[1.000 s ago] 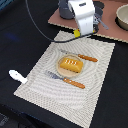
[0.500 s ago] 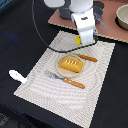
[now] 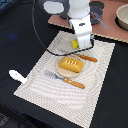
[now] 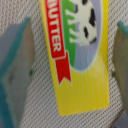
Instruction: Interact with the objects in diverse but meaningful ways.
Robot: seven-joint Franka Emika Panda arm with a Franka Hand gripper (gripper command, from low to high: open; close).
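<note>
Wrist view: yellow rectangular butter box (image 4: pixel 80 55) with cow picture, tilted over the woven beige placemat (image 4: pixel 30 107), between the spread, untouching fingers (image 4: pixel 17 70) of the gripper (image 4: pixel 70 65). Exterior view: gripper (image 3: pixel 83 44) over the mat; orange bread loaf (image 3: pixel 70 64) on tan round plate (image 3: pixel 61 72); orange-handled fork (image 3: pixel 65 80); orange-handled knife (image 3: pixel 88 58); white utensil (image 3: pixel 18 76).

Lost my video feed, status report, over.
Gripper open, fingers either side of the yellow butter box, not touching. Box tilted over the striped mat. Bread loaf on its plate, clear of the gripper.
</note>
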